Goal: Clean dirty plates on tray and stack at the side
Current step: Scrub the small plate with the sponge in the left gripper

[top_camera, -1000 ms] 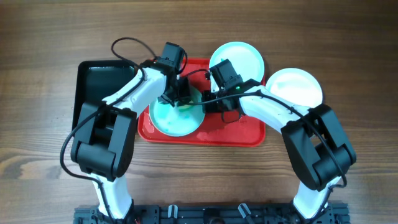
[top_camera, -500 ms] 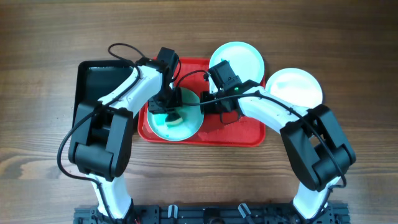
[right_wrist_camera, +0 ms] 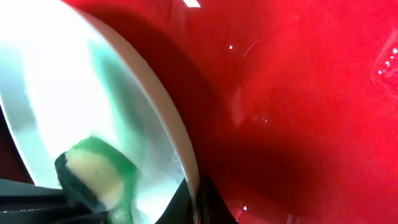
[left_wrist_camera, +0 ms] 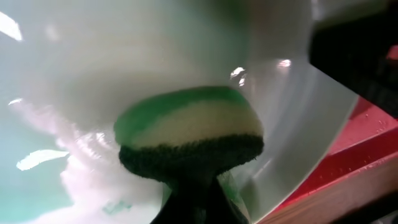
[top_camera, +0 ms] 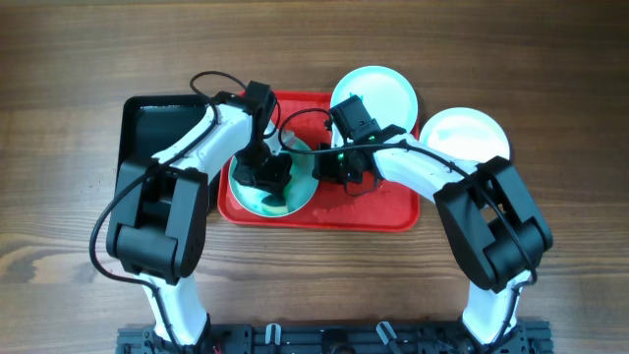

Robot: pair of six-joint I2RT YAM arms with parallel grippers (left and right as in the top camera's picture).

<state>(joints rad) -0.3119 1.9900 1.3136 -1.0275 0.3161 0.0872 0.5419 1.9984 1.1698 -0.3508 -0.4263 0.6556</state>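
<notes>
A pale turquoise plate [top_camera: 257, 200] lies tilted on the left half of the red tray [top_camera: 378, 208]. My left gripper [top_camera: 267, 175] is shut on a green and yellow sponge [left_wrist_camera: 189, 134] and presses it on the plate's face [left_wrist_camera: 124, 56]. My right gripper [top_camera: 329, 167] is shut on that plate's right rim [right_wrist_camera: 155, 112], its fingertips [right_wrist_camera: 196, 193] either side of the edge. A second turquoise plate [top_camera: 378, 90] sits at the tray's back edge. A cream-white plate [top_camera: 465, 138] lies on the table to the right of the tray.
A black tray [top_camera: 147, 128] stands left of the red tray, under the left arm. The red tray's floor [right_wrist_camera: 298, 93] is wet and glossy. Bare wooden table [top_camera: 550, 79] surrounds the trays.
My left gripper has slid the sponge from the plate's middle toward its front edge. The right gripper has stayed on the rim.
</notes>
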